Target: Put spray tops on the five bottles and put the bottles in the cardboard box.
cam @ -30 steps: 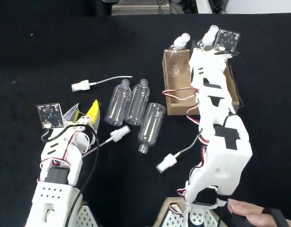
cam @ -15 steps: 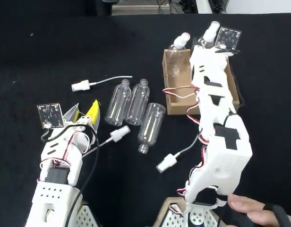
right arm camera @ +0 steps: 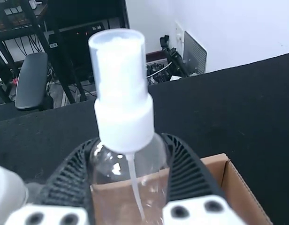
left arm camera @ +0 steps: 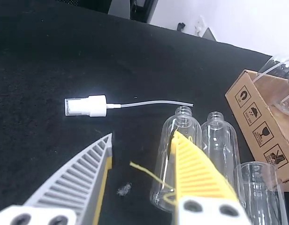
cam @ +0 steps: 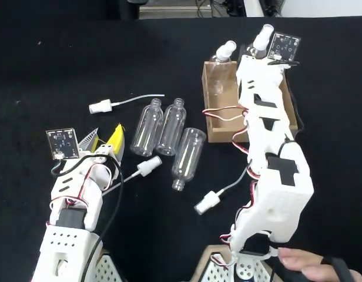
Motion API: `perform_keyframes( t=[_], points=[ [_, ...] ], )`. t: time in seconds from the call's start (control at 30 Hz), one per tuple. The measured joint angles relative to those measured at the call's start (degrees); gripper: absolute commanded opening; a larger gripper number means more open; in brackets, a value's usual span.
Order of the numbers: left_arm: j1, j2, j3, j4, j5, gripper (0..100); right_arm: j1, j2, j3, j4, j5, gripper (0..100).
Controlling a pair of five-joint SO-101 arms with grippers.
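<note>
Now we have the right gripper (right arm camera: 133, 143) clamped on a capped bottle (right arm camera: 122, 108) over the cardboard box (cam: 205, 106) at one o'clock, a second bottle (cam: 221, 67) already inside. Our left gripper (left arm camera: 142, 135) gapes empty at eight o'clock; three bare bottles (cam: 171, 126) and spray tops (cam: 101, 107) wait.

- Your cardboard box (cam: 219, 134) sits right of centre, toward the far side.
- A capped bottle (cam: 221, 61) rests in the box's far-left corner.
- Just right of it, your right gripper (right arm camera: 130, 145) clasps a second capped bottle (cam: 262, 40) over the box's far edge.
- Three bottles (cam: 171, 126) lie side by side, left of the box.
- One spray top (cam: 101, 106) lies far-left of those three, another (cam: 147, 167) just near them, and a third (cam: 207, 202) nearer still, to their right.
- Your left gripper (left arm camera: 142, 135) sits near-left of those three, jaws apart.
</note>
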Motion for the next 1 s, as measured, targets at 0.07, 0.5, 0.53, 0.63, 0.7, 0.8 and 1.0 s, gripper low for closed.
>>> perform_keyframes(
  t=[0.07, 0.5, 0.53, 0.63, 0.7, 0.8, 1.0],
  points=[
    [0.0, 0.0, 0.0, 0.0, 0.0, 20, 0.0, 0.0, 0.0, 0.0, 1.6, 1.1],
    [0.0, 0.0, 0.0, 0.0, 0.0, 20, -0.4, 0.4, 0.5, -2.0, 5.5, 1.1],
    [0.0, 0.0, 0.0, 0.0, 0.0, 20, -0.5, 1.0, 0.7, -2.7, 5.5, 1.1],
    [0.0, 0.0, 0.0, 0.0, 0.0, 20, -0.5, 1.9, 3.0, -6.2, 5.5, 1.1],
    [0.0, 0.0, 0.0, 0.0, 0.0, 20, -0.5, 2.3, 4.4, -8.9, 5.5, 1.0],
    [0.0, 0.0, 0.0, 0.0, 0.0, 20, -0.5, 2.4, 5.5, -11.3, 5.5, 1.0],
    [0.0, 0.0, 0.0, 0.0, 0.0, 20, -0.5, 2.4, 5.8, -12.1, 5.5, 1.0]
  ],
)
